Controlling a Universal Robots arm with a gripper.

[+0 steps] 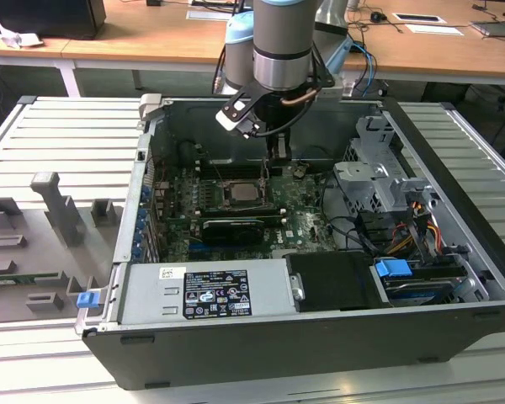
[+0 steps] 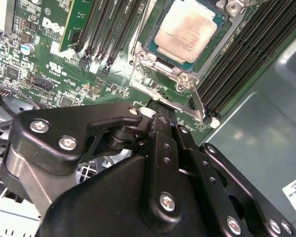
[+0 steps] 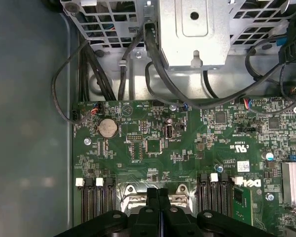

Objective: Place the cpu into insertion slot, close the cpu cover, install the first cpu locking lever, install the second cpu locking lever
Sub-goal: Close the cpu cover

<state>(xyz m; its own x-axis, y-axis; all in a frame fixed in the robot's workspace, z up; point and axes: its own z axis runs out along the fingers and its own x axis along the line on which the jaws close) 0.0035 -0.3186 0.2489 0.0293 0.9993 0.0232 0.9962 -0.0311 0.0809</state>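
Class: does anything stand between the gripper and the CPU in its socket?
Nothing visible blocks it. In the second wrist view the black gripper is at the thin silvery metal lever; past it the pale silvery-tan square cpu lies in the silver-rimmed insertion slot, top in plain sight.

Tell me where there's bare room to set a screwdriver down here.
Bare ribbed table lies at the exterior view's right of the computer case. Grey fixtures crowd that view's left. Inside the case, cables, drive cage and the gripper by the cpu leave little room.
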